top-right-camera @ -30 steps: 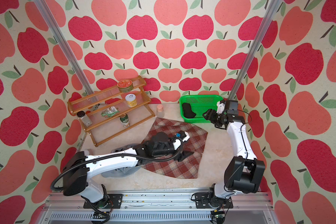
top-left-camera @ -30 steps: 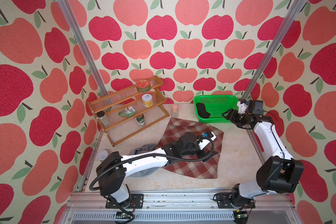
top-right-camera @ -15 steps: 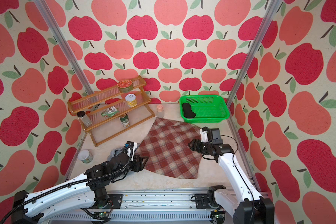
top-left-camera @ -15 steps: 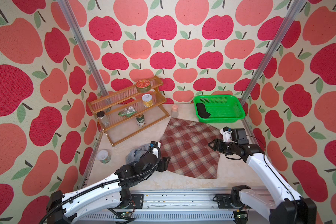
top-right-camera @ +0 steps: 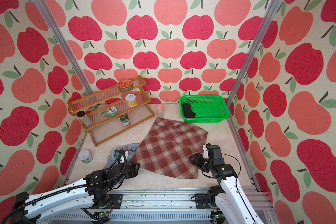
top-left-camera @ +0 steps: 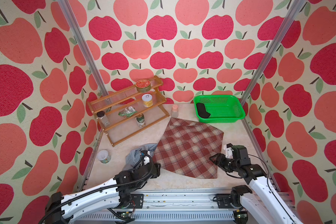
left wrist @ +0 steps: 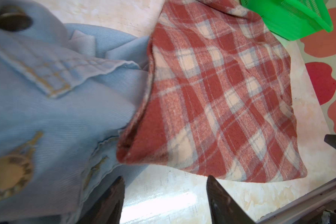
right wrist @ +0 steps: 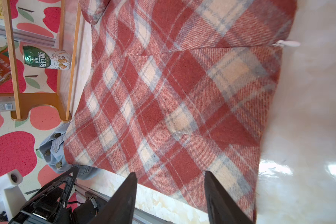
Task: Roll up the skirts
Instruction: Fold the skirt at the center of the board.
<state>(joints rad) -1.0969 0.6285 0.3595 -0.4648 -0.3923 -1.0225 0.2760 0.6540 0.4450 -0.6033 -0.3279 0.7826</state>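
In both top views the plaid skirt [top-left-camera: 188, 153] lies spread flat on the pale, glossy table [top-left-camera: 235, 135], a fan shape with its narrow end far, toward the green mesh basket [top-left-camera: 241, 114]; the denim skirt [top-left-camera: 133, 156] sits crumpled at its left, partly under the plaid; the black skirt [top-left-camera: 202, 110] is a compact dark bundle in the basket's left end. The left gripper [top-left-camera: 157, 170] hovers by the plaid's near left corner, the right gripper [top-left-camera: 214, 159] at its right edge.

In the left wrist view the left gripper's jaws stand parted with only bare table between them; the plaid's doubled hem corner lies just beyond. The denim is a firmer twill with stitched flaps and metal buttons [left wrist: 8, 172]; it would likely roll lumpy and spring back.

In the right wrist view the right gripper's jaws are parted over the plaid's near hem, pinching nothing. The weave is brushed, woolly and thick, with one seam crossing it. The cloth looks light and limp, clingy on itself but apt to slide on the shiny top; the near hem, pinched at both corners, seems the best hold.
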